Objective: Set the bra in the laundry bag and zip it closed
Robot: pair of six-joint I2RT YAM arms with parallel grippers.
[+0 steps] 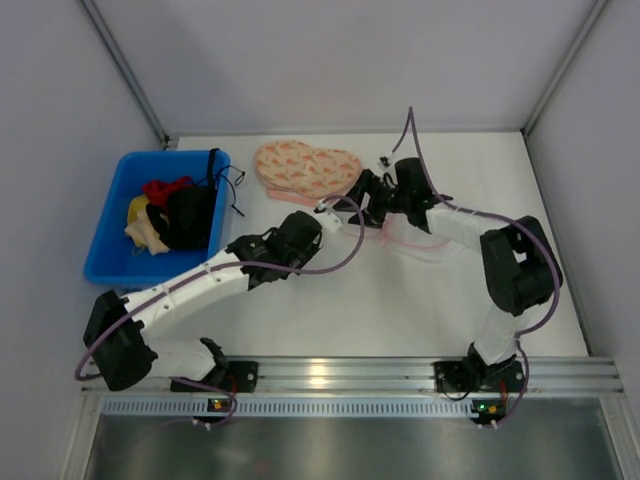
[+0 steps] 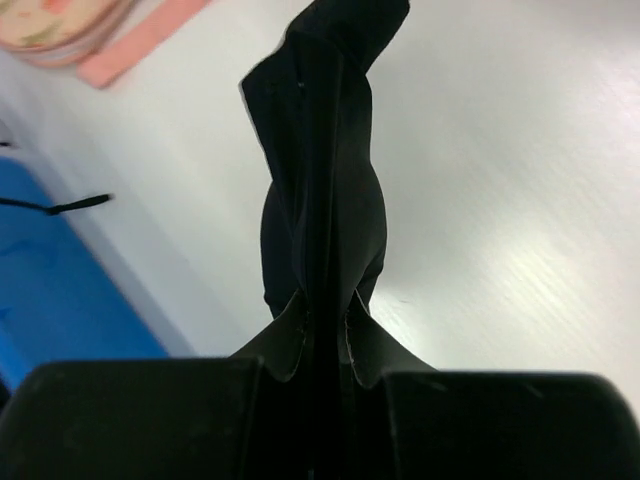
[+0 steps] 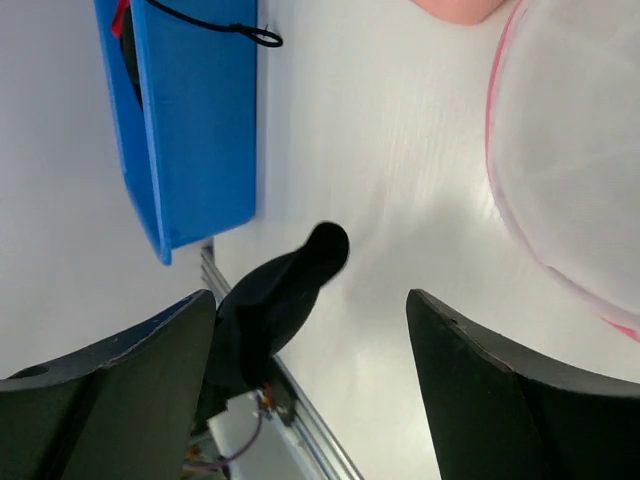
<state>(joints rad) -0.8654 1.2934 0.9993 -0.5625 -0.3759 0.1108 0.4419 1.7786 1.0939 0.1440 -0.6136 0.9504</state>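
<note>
Soft black fabric strip clamped in the closed left gripper (image 2: 322,365), long axis running straight out from its tip over the white tabletop (image 3: 400,150), with the round, pink-rimmed, translucent white mesh laundry bag (image 3: 570,140) just to its right, beside the empty, wide-apart right gripper (image 3: 310,300).

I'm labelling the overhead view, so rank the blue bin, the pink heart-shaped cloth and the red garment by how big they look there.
Largest to smallest:
1. blue bin
2. pink heart-shaped cloth
3. red garment, though it is partly buried in the bin, so only its visible part counts.
</note>
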